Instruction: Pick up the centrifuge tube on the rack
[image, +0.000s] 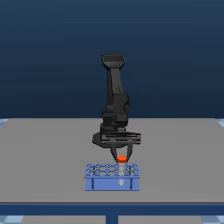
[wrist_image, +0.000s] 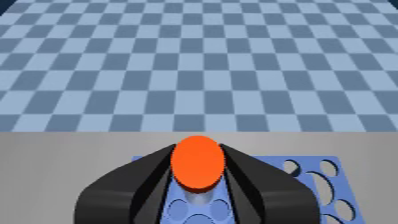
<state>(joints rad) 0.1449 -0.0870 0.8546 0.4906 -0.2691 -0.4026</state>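
Gripper (image: 121, 158) narrow, black fingers (wrist_image: 133, 187) pressed on both sides of orange-red cap; holding centrifuge tube (image: 121, 160). Tube upright between fingertips, cap above top of rack (image: 112, 178); lower end hidden, contact with rack unclear. Blue rack directly beneath gripper, round holes (wrist_image: 323, 187) beside fingers. Grey table (image: 45, 155) around rack bare. Checkered floor (wrist_image: 199, 65) beyond.

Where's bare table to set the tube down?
Bare grey table runs both sides of the rack, and behind the arm to the far edge. Crowded only at the rack, where the fingers flank the tube's orange cap.
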